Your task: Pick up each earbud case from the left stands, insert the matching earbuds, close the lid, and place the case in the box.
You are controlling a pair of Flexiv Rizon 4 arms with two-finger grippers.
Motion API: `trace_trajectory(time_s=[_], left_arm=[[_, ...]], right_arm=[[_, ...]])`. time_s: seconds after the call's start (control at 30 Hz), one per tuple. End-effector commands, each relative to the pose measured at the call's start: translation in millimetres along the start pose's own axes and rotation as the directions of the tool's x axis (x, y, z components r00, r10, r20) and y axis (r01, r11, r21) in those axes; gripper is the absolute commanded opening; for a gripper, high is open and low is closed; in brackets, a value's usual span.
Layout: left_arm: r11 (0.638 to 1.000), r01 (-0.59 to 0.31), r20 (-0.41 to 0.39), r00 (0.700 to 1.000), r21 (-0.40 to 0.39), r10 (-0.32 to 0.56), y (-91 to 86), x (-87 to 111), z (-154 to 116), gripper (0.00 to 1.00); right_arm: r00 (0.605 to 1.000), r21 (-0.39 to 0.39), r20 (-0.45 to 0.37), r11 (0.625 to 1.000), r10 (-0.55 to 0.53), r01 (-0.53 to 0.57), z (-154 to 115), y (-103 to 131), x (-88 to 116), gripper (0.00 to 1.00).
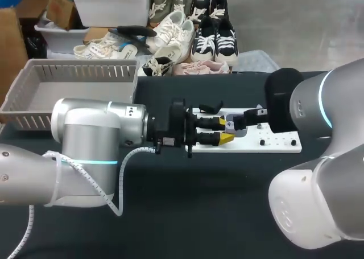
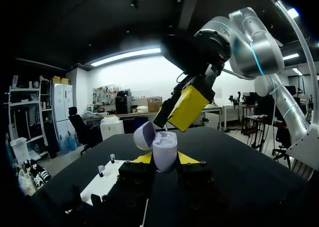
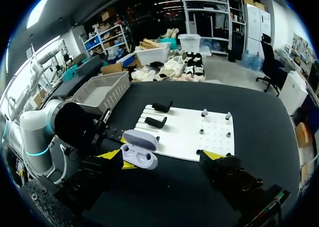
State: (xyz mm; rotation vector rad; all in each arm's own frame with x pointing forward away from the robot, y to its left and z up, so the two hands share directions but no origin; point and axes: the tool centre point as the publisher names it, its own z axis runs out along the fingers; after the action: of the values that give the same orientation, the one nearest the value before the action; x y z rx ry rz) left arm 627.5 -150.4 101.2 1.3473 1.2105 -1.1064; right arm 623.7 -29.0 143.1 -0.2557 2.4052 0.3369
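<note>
Your left gripper (image 2: 164, 159) is clamped on the pale lavender oval earbud case (image 2: 164, 146) from both sides. The lid is hinged open and the case is held up over the near edge of the white plastic pegboard (image 3: 192, 137). Your right gripper (image 3: 162, 157) is spread wide, with one yellow tip just above the open case. Two black stands (image 3: 162, 106) sit on the pegboard's basket end. The grey slatted plastic basket (image 1: 85, 71) is at the black table's (image 1: 170, 213) back left, well apart from the case.

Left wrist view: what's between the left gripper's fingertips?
The open earbud case, touched from both sides by the left gripper; the left wrist view shows it plainly.
</note>
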Motion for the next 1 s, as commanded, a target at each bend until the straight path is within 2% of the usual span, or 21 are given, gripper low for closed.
trace_trajectory(time_s=[0.03,0.37,0.57,0.83,1.0], left_arm=[[1.0,-0.001,0.001,1.0,0.0,0.001,0.4,0.7,0,0.0],[1.0,-0.001,0.001,1.0,0.0,0.001,0.4,0.7,0,0.0],[1.0,-0.001,0.001,1.0,0.0,0.001,0.4,0.7,0,0.0],[1.0,-0.001,0.001,1.0,0.0,0.001,0.4,0.7,0,0.0],[1.0,-0.001,0.001,1.0,0.0,0.001,0.4,0.7,0,0.0]], right_arm=[[1.0,0.017,0.0,1.0,-0.003,0.003,-10,-1,-7,1.0],[0.998,0.07,0.051,0.997,-0.029,0.026,-36,-28,-38,1.0],[0.999,0.092,0.053,0.996,-0.011,0.006,-41,-62,-51,1.0],[1.0,0.044,0.009,0.999,0.02,-0.02,-23,-102,-62,1.0],[0.997,0.051,-0.076,0.998,-0.016,0.02,-3,-121,-65,1.0]])
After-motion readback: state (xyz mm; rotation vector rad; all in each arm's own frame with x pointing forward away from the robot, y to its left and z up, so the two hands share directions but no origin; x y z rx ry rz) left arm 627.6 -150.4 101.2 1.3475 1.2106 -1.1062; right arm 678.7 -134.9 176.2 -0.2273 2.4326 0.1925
